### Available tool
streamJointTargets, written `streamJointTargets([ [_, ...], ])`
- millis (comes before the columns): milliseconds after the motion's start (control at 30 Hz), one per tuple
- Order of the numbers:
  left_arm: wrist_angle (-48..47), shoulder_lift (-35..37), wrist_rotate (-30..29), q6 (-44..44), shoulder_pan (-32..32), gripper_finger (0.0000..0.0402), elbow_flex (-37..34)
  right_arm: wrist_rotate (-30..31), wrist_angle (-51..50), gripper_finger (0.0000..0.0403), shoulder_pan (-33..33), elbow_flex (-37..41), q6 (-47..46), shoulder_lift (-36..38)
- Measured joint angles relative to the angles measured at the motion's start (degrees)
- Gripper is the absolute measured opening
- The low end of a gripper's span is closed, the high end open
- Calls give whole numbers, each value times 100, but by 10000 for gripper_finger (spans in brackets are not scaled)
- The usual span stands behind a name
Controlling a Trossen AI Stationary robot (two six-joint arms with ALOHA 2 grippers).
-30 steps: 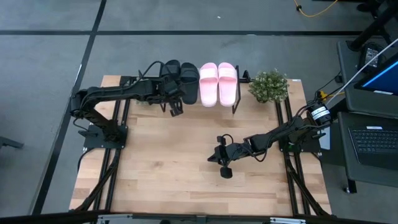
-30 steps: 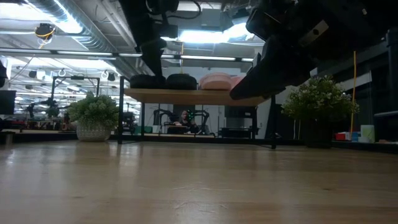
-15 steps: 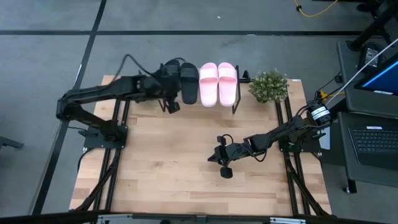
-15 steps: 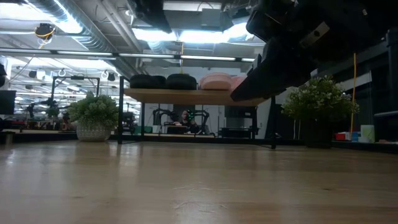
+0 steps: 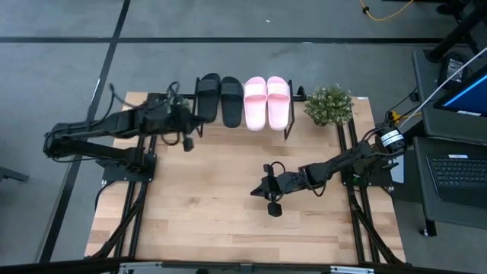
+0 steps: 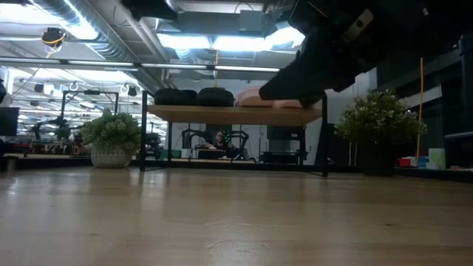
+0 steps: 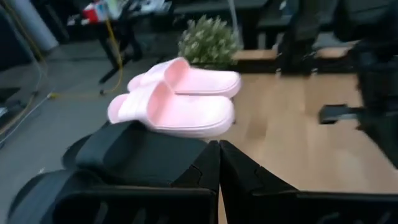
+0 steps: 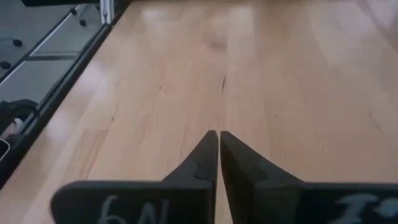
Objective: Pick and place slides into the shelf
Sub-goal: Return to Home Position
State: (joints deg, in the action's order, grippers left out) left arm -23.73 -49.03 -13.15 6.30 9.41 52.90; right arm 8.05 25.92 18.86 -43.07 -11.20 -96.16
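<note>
– Four slides (image 5: pixel 231 100) to account for. Where do they sit?

– Reading the high view from its left, my left pincer (image 5: pixel 186 141) comes first. It hangs over the upper left part of the tabletop (image 5: pixel 205 221), right beside the left end of the shelf (image 6: pixel 222 114) in the frame. Its fingers (image 7: pixel 202 165) are pressed together and hold nothing. Then comes the shelf itself, in the upper middle of the frame, carrying all four in a row. The two black slides (image 5: pixel 208 95) take the left half and the two pink slides (image 5: pixel 256 103) the right half, each pair side by side and touching.

– And your other arm?

– My right pincer (image 5: pixel 271 205) is lower, near the middle of the frame, over bare tabletop and well apart from the shelf. Its wrist view shows the fingers closed tip to tip, empty.

– Anything farther right?

– A potted plant (image 5: pixel 329 105) stands just beside the shelf's right end, and a laptop (image 5: pixel 460 171) sits off the tabletop at the frame's right edge. In the low view my right arm hides part of the pink pair.
</note>
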Motion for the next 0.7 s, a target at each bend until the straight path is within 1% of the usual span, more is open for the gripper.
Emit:
streamJointTargets([
  [167,747,968,482,25,-223,0,-1029,-4,211,21,5,1,257,0],
  [367,846,2056,522,-42,-407,0,-1932,-34,694,21,-6,0,255,19],
  [500,848,2918,463,-16,-407,0,-2325,-452,919,21,-112,0,-54,42],
  [633,848,3766,777,-20,-407,0,-2633,-873,1084,21,-301,0,-182,79],
  [700,792,4147,819,-62,-407,0,-2786,-968,1124,21,-399,0,-184,167],
])
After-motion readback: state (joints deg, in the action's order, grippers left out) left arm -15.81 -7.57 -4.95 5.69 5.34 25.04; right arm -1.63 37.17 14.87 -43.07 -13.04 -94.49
